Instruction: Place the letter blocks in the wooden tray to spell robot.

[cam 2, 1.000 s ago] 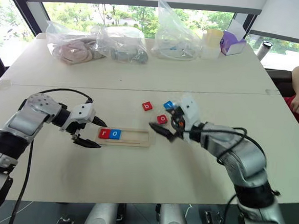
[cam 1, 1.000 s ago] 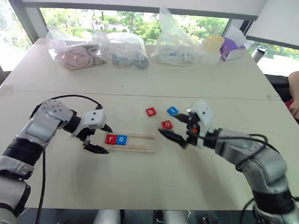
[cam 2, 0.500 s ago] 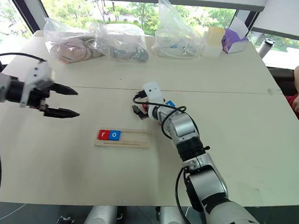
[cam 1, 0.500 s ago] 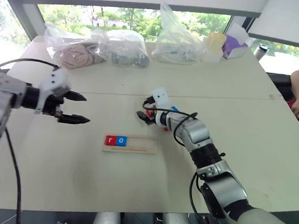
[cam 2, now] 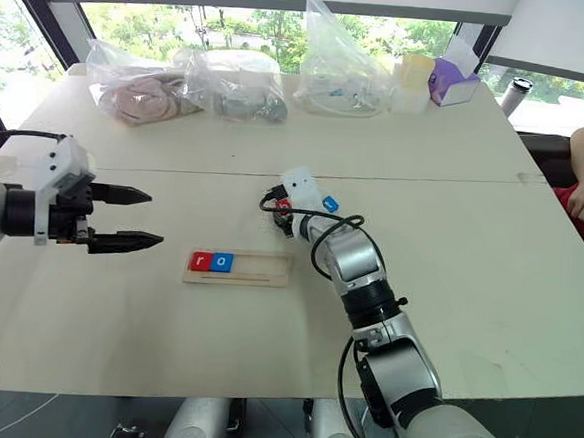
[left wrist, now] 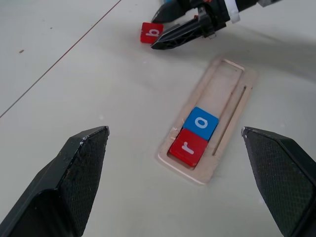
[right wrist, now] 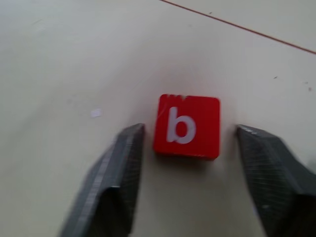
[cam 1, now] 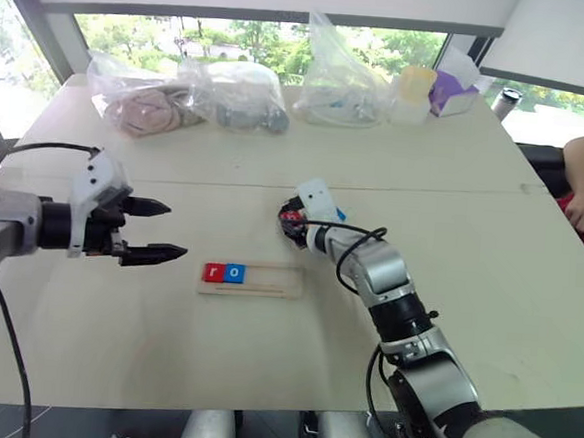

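Block b (right wrist: 186, 126) lies flat on the tabletop (cam 1: 262, 357) between the right gripper (right wrist: 190, 163) fingers, unclamped, beyond the tray (cam 1: 268, 280) holding r and o. Left gripper (cam 1: 156, 232) hovers released, farther off.

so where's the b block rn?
The red b block lies on the table beyond the wooden tray's right end, between the right end effector's fingers, not yet gripped.
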### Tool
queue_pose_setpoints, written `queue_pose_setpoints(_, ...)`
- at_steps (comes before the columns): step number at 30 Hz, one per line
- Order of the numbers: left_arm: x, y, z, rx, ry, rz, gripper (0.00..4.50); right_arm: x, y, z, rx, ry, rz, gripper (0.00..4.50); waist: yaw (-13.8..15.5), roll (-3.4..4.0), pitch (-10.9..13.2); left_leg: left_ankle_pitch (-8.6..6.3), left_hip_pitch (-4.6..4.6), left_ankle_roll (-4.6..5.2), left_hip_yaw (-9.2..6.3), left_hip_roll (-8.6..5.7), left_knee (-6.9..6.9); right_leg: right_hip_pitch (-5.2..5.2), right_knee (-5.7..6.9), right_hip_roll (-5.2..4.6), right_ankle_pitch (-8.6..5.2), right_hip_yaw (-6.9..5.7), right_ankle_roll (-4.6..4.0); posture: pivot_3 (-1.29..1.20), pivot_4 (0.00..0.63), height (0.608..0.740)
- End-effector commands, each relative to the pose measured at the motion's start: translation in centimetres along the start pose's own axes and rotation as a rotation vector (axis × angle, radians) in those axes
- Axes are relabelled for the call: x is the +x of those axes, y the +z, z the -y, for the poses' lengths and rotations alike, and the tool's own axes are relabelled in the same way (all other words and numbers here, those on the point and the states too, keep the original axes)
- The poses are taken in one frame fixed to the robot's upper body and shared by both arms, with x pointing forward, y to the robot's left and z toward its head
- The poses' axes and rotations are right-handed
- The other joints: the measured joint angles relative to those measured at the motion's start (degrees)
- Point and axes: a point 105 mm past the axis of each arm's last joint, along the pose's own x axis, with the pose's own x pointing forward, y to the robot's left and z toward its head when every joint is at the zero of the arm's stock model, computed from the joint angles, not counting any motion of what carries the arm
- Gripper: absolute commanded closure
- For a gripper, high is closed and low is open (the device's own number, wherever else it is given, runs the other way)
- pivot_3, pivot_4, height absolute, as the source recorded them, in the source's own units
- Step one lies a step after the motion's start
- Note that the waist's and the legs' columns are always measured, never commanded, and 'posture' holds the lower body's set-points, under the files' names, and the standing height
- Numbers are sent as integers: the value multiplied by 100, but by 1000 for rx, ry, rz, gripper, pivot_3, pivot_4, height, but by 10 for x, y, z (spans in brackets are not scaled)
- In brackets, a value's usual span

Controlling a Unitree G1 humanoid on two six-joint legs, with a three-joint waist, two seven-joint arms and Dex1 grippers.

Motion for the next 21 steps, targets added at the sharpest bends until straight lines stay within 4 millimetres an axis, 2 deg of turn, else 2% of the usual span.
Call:
queue_pose_setpoints(1, 4, 10, 2, 42, -11, 26, 0, -2, 10, 3, 5, -28, 39, 3358, 0, 0, 0, 0, 5, 0, 0, 1, 0, 5, 0, 1, 0, 0, 0, 0, 150, 740)
queue_pose_setpoints(3, 10, 12, 4, 48, -32, 31, 0, -7, 22, 13, 27, -72, 99, 3356, 4, 1, 0, 0, 9, 0, 0, 1, 0, 9, 0, 1, 0, 0, -2, 0, 150, 740)
queue_pose_setpoints(5, 17, 14, 11, 52, -72, 41, 0, -25, 37, 34, 72, -147, 171, 3356, 30, 4, 2, 0, 8, 0, 0, 1, 0, 9, -1, 1, 1, 0, -5, 0, 150, 740)
queue_pose_setpoints(7, 24, 15, 19, 54, -115, 48, 0, -47, 40, 50, 96, -207, 195, 3356, 52, 3, 2, 0, 2, 0, 0, -1, 0, 8, -3, -2, 1, 0, -4, 0, 150, 740)
queue_pose_setpoints(9, 30, 16, 26, 56, -151, 53, 0, -70, 29, 62, 122, -274, 174, 3356, 59, 2, 1, 0, -5, -1, 0, -4, -1, 8, -8, -8, -3, 0, 3, 0, 150, 740)
queue_pose_setpoints(12, 40, 19, 35, 55, -202, 72, 0, -110, -12, 84, 258, -441, 38, 3356, 59, -4, -2, -1, -7, -1, 1, -7, -9, 9, -14, -12, -8, -1, 11, 0, 150, 740)
queue_pose_setpoints(14, 44, 20, 38, 50, -220, 81, 0, -127, -26, 85, 367, -486, -2, 3356, 39, -3, -2, -1, -7, -2, 1, -7, -11, 6, -12, -11, -10, -2, 9, 0, 150, 740)
queue_pose_setpoints(16, 47, 21, 39, 48, -232, 83, 0, -136, -30, 82, 412, -505, -22, 3356, -3, 1, 1, -1, -3, -1, 3, -5, -11, 1, -9, -7, -11, 1, 1, 0, 150, 740)
queue_pose_setpoints(19, 52, 22, 37, 55, -249, 83, 0, -138, -39, 63, 499, -486, -26, 3356, 1, 1, 1, -1, 17, -1, -21, -4, -10, 2, -3, 17, -7, 3, -11, 0, 150, 740)
queue_pose_setpoints(21, 56, 22, 33, 70, -250, 80, 0, -131, -48, 45, 631, -443, -41, 3356, 10, 6, 3, -1, 25, -1, -51, 3, -10, 7, -3, 49, -11, 7, -42, 0, 150, 740)
